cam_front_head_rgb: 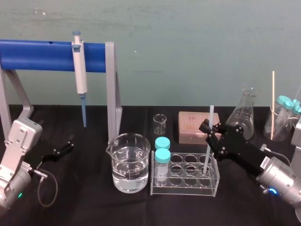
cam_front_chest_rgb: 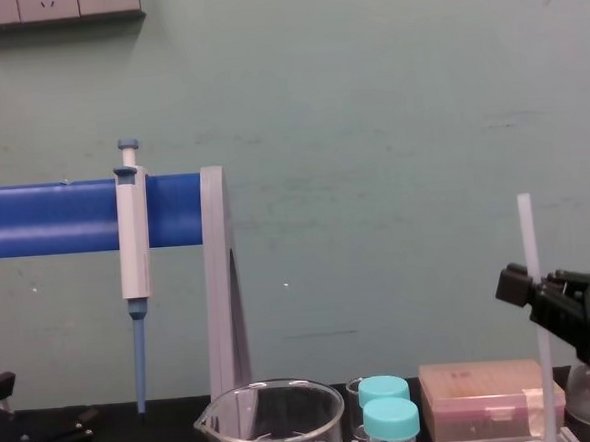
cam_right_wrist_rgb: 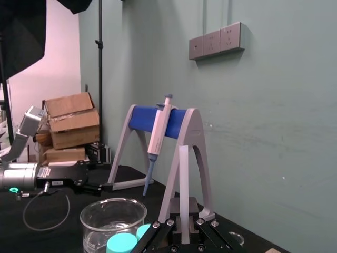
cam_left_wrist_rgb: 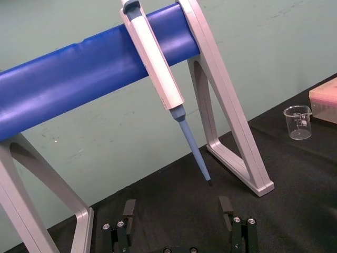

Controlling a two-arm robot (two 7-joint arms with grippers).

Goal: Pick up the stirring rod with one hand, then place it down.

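The stirring rod [cam_front_head_rgb: 209, 136] is a thin translucent white stick held nearly upright. Its lower end reaches down into a right-hand cell of the clear test tube rack [cam_front_head_rgb: 188, 188]. My right gripper [cam_front_head_rgb: 210, 131] is shut on the rod at about mid-height, coming in from the right. The right wrist view shows the rod [cam_right_wrist_rgb: 183, 184] rising from between the shut fingers [cam_right_wrist_rgb: 181, 232], and in the chest view it stands at the right [cam_front_chest_rgb: 529, 267]. My left gripper [cam_front_head_rgb: 70, 142] rests low at the left by the stand, with its fingers [cam_left_wrist_rgb: 129, 211] spread open and nothing between them.
A glass beaker of water [cam_front_head_rgb: 130, 162] stands left of the rack, which holds two teal-capped tubes [cam_front_head_rgb: 162, 153]. A pipette [cam_front_head_rgb: 80, 70] hangs on the blue-barred stand [cam_front_head_rgb: 42, 55]. Behind are a small beaker [cam_front_head_rgb: 160, 123], a pink box [cam_front_head_rgb: 193, 127], a conical flask [cam_front_head_rgb: 244, 113] and a wooden stick [cam_front_head_rgb: 273, 103].
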